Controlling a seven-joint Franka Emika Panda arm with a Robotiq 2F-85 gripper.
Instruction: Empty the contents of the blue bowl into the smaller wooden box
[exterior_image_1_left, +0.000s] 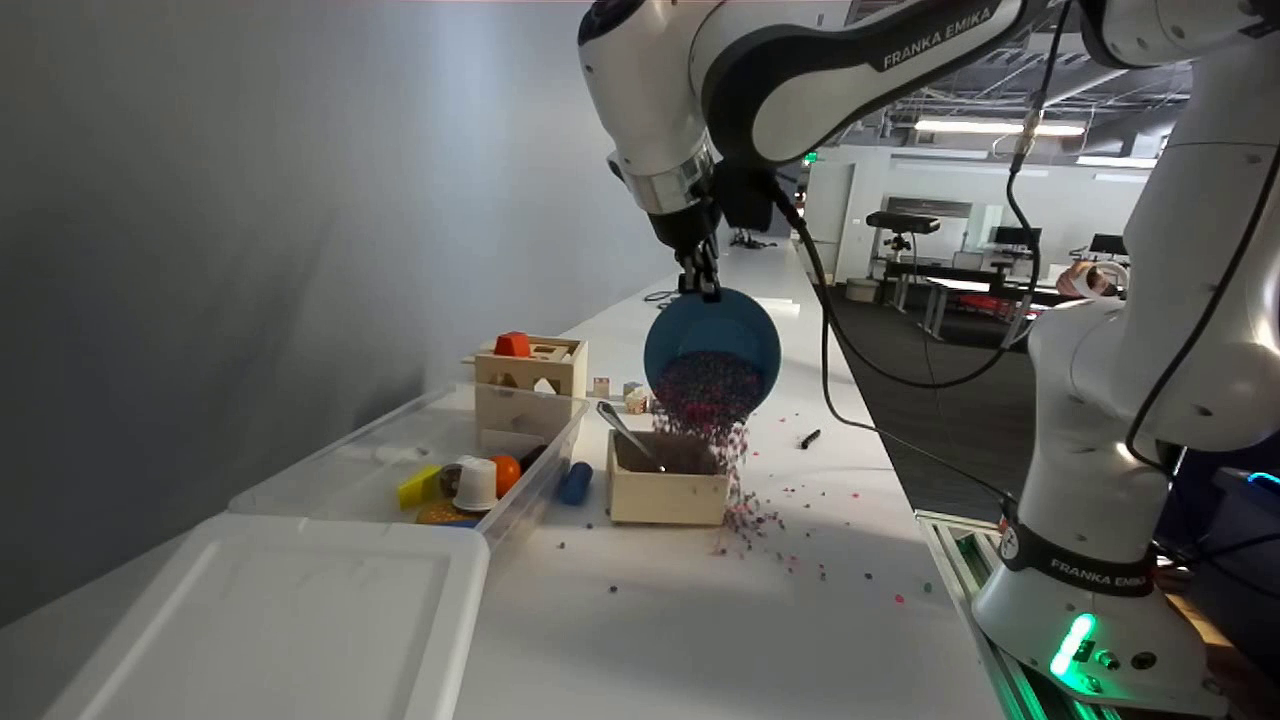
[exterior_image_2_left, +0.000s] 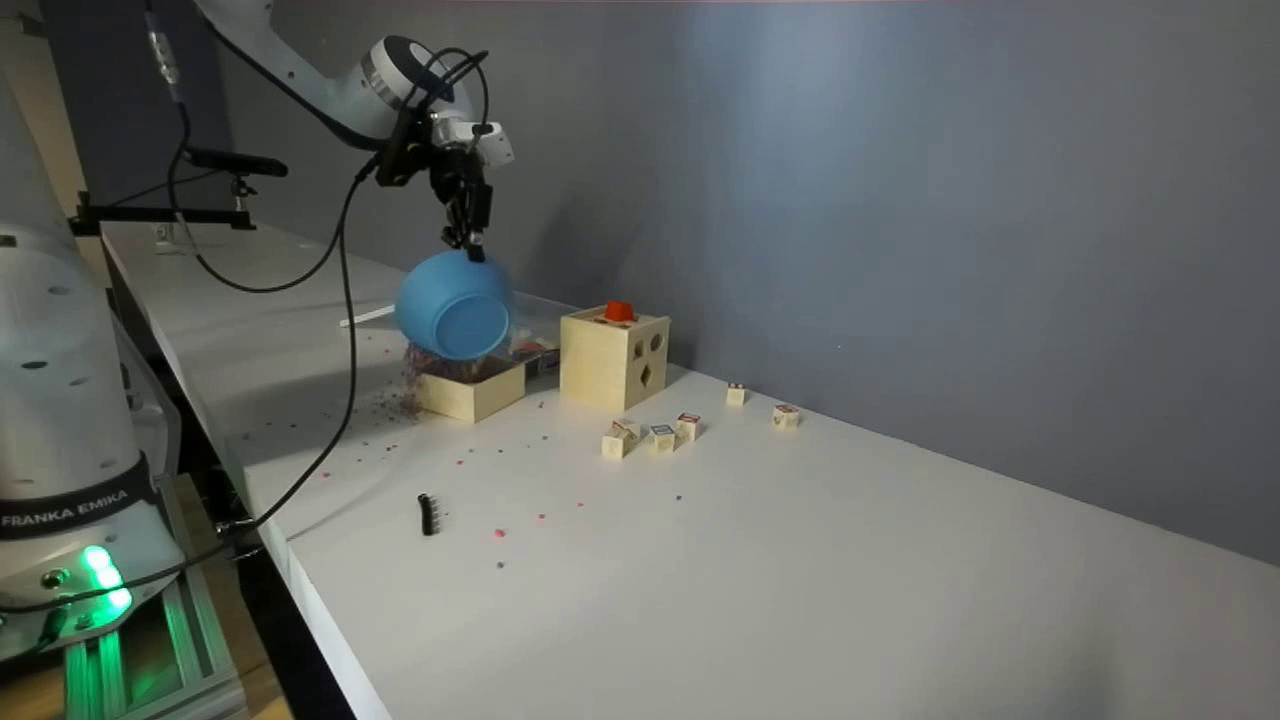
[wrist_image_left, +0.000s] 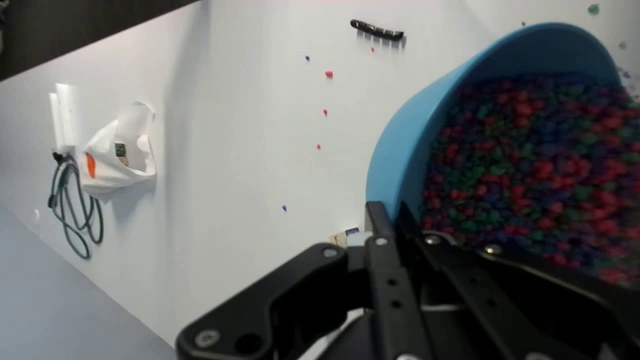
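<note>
The blue bowl hangs steeply tilted above the smaller wooden box in both exterior views. My gripper is shut on the bowl's upper rim, and the wrist view shows the rim between the fingertips. Multicoloured bits pour over the bowl's lower edge. Some fall into the smaller wooden box, and others fall past its side onto the table. Many bits are still inside the bowl. A metal spoon leans in the box. The box also shows in an exterior view, partly behind the bowl.
A taller wooden box and a clear plastic bin with toys stand beside the smaller box. A white lid, blue cylinder, black comb-like piece and letter blocks lie around. Spilled bits dot the table.
</note>
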